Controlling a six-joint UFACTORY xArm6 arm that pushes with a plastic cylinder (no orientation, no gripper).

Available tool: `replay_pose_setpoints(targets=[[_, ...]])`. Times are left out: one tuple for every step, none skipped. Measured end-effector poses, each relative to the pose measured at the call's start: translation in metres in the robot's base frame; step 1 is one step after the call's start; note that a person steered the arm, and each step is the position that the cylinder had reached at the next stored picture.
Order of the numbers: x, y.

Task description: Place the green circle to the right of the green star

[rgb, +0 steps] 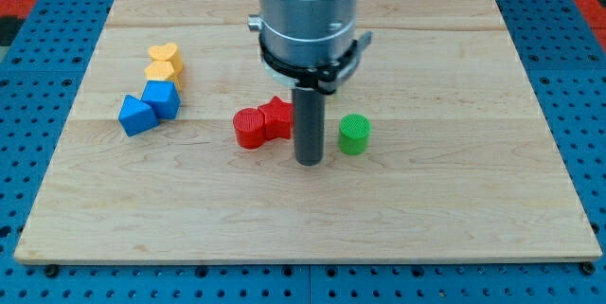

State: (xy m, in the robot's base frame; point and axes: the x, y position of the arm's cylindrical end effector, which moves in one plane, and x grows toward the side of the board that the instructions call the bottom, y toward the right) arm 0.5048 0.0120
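Observation:
The green circle (354,134) is a small green cylinder standing on the wooden board (426,209) a little right of the middle. My tip (309,162) is the lower end of the dark rod, just left of the green circle with a small gap between them. No green star shows in the view; the arm's wide grey body hides the board behind the rod.
A red cylinder (251,128) and a red star-like block (277,116) touch each other just left of the rod. At the view's left two yellow blocks (165,62) sit above two blue blocks (150,107). Blue pegboard surrounds the board.

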Motion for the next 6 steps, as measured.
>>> replay_pose_setpoints(targets=[[-0.001,0.034],[-0.024,0.042],[-0.065,0.038],[-0.095,0.038],[-0.114,0.037],[-0.134,0.034]])
